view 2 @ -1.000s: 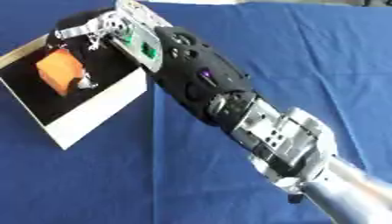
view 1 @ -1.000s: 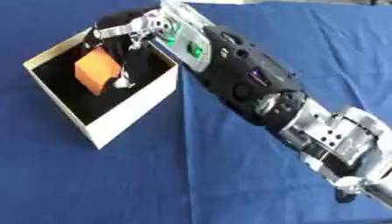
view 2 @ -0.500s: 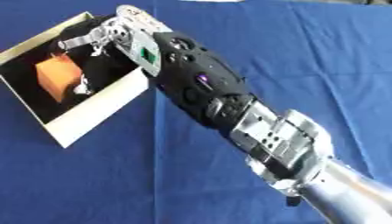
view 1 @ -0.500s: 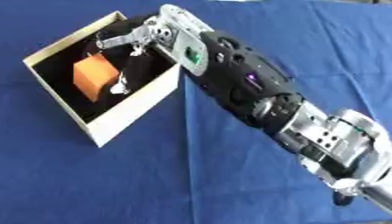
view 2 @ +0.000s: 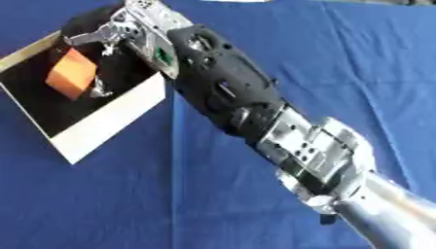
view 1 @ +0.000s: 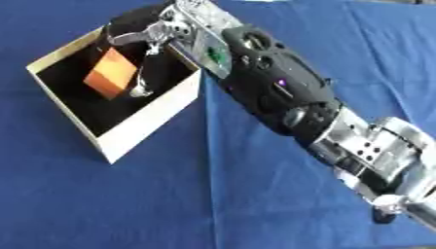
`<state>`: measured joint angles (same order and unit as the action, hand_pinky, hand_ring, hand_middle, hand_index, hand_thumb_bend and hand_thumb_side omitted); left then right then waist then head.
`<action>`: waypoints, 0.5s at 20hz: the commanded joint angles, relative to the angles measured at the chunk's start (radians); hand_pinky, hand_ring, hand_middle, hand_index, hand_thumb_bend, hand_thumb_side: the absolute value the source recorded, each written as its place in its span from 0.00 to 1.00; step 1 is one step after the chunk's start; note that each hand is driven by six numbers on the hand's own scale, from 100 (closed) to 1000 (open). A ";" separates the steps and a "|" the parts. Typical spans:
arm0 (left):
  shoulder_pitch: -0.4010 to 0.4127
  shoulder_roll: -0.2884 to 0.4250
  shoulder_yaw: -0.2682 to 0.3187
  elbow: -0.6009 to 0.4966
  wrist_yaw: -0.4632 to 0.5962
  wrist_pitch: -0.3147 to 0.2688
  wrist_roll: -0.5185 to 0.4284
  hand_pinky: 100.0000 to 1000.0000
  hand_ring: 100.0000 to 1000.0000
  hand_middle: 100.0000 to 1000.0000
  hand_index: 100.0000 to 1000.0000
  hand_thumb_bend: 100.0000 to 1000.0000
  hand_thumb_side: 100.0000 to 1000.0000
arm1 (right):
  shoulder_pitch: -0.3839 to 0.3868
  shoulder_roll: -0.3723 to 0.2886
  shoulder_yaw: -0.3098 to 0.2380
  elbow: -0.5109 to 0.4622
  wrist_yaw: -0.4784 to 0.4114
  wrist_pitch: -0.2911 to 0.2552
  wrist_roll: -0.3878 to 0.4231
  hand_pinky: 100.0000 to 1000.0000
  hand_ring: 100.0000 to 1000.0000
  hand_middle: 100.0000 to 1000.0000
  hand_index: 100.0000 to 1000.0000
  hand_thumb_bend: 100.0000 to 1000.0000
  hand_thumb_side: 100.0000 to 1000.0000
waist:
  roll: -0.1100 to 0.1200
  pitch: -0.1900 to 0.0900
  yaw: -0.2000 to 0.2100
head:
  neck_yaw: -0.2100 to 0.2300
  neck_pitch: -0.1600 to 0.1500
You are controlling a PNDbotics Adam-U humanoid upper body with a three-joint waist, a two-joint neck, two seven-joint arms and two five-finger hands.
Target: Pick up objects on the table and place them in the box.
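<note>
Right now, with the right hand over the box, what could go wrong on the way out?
1. The right hand hangs over the box with fingers reaching down beside the orange block; pulling out could drag or tip the block.
2. The forearm passes close above the box's near wall, so a low retreat could shove the box across the blue cloth.

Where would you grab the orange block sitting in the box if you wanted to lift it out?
Probably from straight above, pinching two opposite flat faces of the orange block. It sits tilted inside the black-lined cardboard box, whose walls block any sideways reach. The right hand hangs over it, fingers reaching down into the box.
</note>
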<state>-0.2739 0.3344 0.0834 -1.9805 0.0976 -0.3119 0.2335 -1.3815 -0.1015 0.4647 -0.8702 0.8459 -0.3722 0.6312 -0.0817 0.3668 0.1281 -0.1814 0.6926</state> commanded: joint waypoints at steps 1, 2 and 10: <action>-0.010 0.007 0.000 -0.020 0.006 0.000 -0.011 0.36 0.50 0.58 0.66 0.00 0.62 | -0.031 -0.009 -0.019 -0.017 0.044 -0.017 0.002 0.85 0.89 0.86 0.97 0.33 0.29 | 0.012 -0.026 -0.001 | 0.002 -0.012; -0.010 0.006 -0.001 -0.020 0.006 0.000 -0.013 0.36 0.50 0.58 0.65 0.00 0.62 | -0.031 -0.010 -0.021 -0.016 0.052 -0.021 0.004 0.85 0.89 0.86 0.98 0.34 0.30 | 0.013 -0.027 -0.002 | 0.001 -0.013; -0.007 0.006 0.001 -0.020 0.009 0.004 -0.019 0.36 0.50 0.58 0.65 0.00 0.62 | -0.025 -0.028 -0.027 -0.026 0.058 -0.035 0.000 0.86 0.89 0.86 0.99 0.34 0.43 | 0.013 -0.029 -0.007 | 0.007 -0.011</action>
<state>-0.2738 0.3342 0.0833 -1.9805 0.1052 -0.3063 0.2193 -1.3849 -0.1062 0.4474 -0.8749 0.9042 -0.4036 0.6341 -0.0790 0.3642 0.1215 -0.1778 0.6925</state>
